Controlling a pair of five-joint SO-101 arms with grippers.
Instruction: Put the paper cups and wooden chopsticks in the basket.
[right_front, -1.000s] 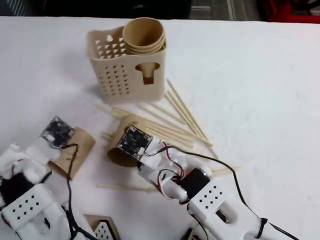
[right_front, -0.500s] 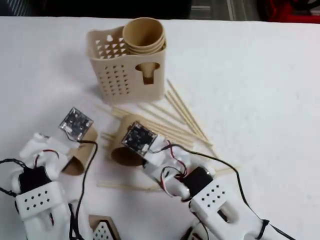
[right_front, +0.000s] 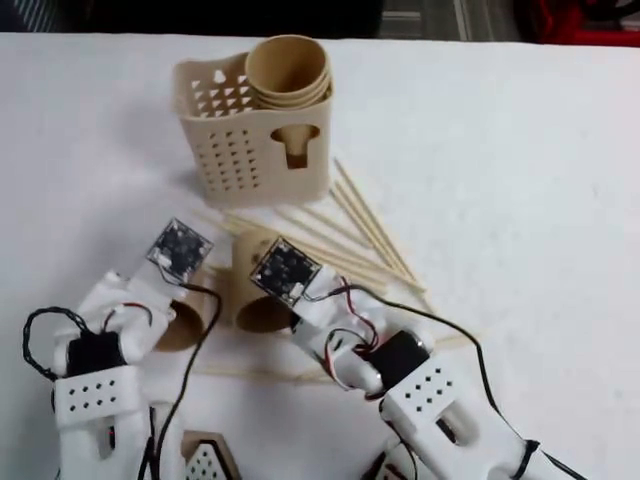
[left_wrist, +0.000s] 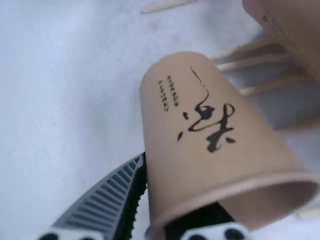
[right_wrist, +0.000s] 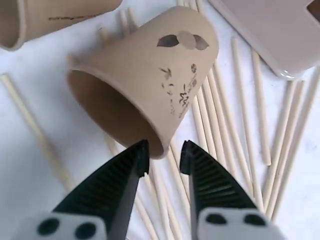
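The left claw (left_wrist: 160, 210) clamps one paper cup (left_wrist: 215, 140) by its rim, low over the desk (right_front: 520, 150), while the right claw (right_wrist: 164, 150) stands slightly apart at a second cup (right_wrist: 150, 70) lying on the chopsticks (right_wrist: 215, 120), so the adjacent cups could collide.

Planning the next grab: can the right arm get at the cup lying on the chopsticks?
Probably yes. The right claw is open right at the rim of the cup, which lies on its side over the chopsticks with nothing between them.
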